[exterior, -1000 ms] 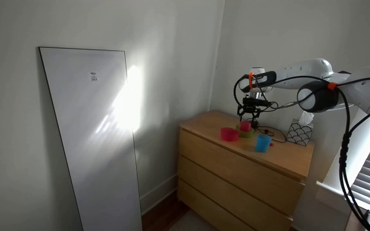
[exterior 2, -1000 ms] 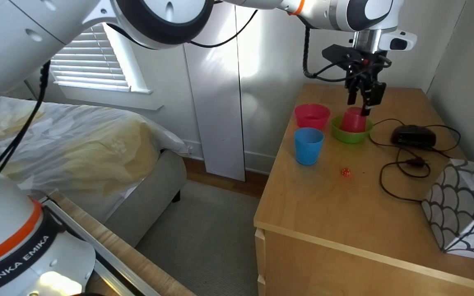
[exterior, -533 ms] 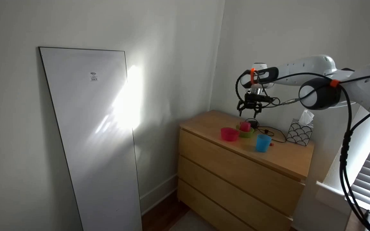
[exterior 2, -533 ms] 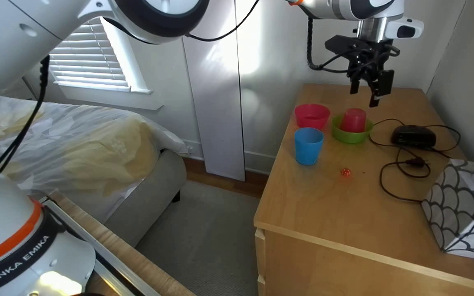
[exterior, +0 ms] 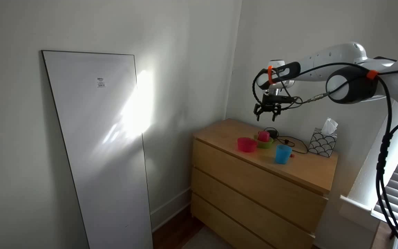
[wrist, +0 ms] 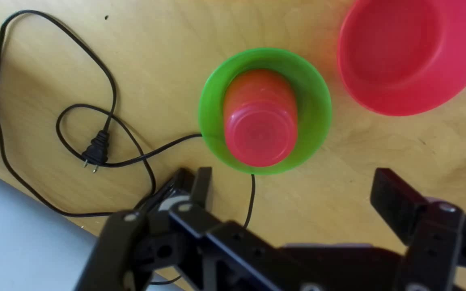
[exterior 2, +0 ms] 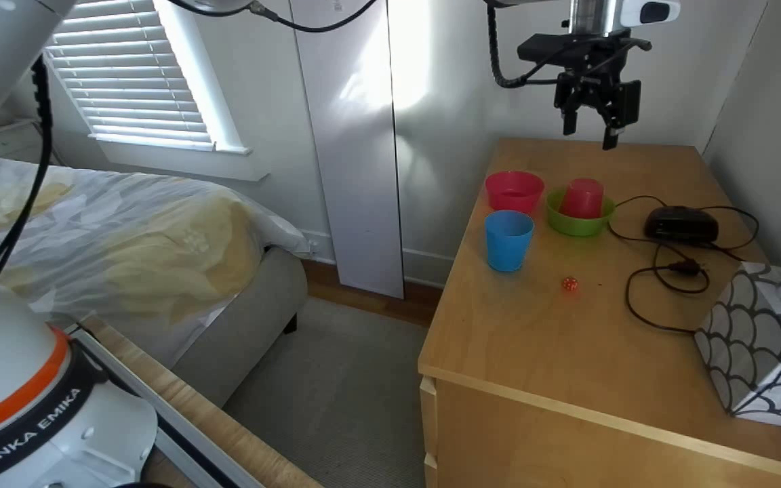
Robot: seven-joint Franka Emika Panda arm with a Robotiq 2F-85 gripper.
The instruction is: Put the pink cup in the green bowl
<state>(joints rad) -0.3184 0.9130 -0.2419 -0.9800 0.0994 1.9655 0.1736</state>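
Looking at one pink cup (wrist: 260, 121), bottom-up in one green bowl (wrist: 314, 113), below the gripper (exterior 2: 590, 133) and apart from its spread fingers (wrist: 397, 204)! Counting outward on the bench (exterior 2: 539, 332): one red-pink bowl (exterior 2: 514, 198), one blue cup (exterior 2: 508, 244), one spotted red item (exterior 2: 569, 284), one tissue box (exterior 2: 750, 339). Reading "FRANKA EMIKA" on the arm's base (exterior 2: 19, 432).

Bright glare washes the panel (exterior: 104, 148) and wall (exterior: 185, 76).

Pink cup (wrist: 261, 131) (base up) in green bowl (wrist: 314, 107); end effector (wrist: 292, 188) spread.
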